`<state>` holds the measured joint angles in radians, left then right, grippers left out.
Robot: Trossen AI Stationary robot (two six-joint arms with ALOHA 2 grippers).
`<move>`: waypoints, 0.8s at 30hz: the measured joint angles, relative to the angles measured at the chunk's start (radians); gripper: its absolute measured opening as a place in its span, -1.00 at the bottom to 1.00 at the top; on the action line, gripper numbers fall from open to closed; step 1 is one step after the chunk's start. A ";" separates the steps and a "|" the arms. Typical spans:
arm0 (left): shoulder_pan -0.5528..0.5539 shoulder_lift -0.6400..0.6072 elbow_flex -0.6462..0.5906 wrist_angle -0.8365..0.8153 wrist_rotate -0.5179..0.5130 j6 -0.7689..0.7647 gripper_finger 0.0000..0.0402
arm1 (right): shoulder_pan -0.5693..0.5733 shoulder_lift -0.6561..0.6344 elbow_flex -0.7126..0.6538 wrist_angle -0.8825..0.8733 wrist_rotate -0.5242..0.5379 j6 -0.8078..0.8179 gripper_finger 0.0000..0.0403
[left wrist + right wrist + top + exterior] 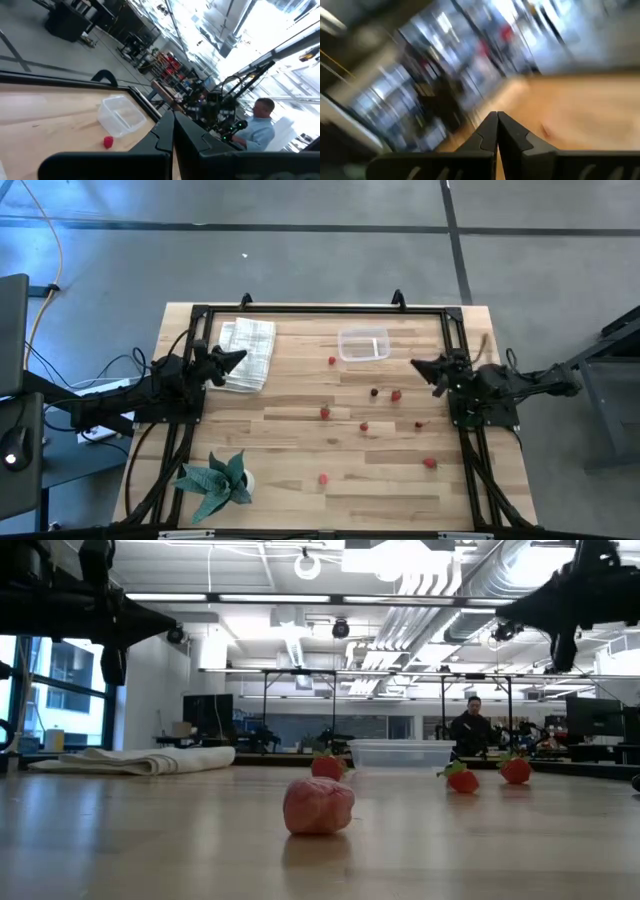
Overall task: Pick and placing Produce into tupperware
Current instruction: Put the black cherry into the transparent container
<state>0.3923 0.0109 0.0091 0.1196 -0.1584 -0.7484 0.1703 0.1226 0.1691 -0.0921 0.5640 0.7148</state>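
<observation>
The tupperware sits empty on the wooden worktop, near its far edge, and serves here as the landmark. From above, the produce lies scattered on the bare wood on the near side of the tupperware: one red piece just off its left corner, a dark maroon one and a red one side by side a little nearer, three more in a loose row beyond those, and two others well apart toward the near edge. They are so small in that view that their exact shape cannot be made out. In the low view only four pieces show, one large and close to the lens, and the tupperware stands behind them.

The left pincer hovers well to the left of the tupperware, over the edge of a folded white cloth; its fingers are pressed together with nothing between them, as its wrist view shows. The right pincer hangs just right of the tupperware and slightly nearer, fingers likewise closed tight and empty. Its wrist view is heavily smeared, so only tan wood and a faint reddish spot can be told there.

A green leafy plant stands far from the tupperware, at the near left corner. A person shows in the room behind the tupperware.
</observation>
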 joint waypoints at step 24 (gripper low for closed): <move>0.000 0.082 0.131 -0.059 0.140 0.049 -1.00 | -0.405 1.086 0.621 -0.447 -0.648 -0.240 -0.70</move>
<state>0.3920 0.0928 0.1400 0.0606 -0.0187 -0.6994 -0.2347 1.2083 0.7896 -0.5388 -0.0841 0.4745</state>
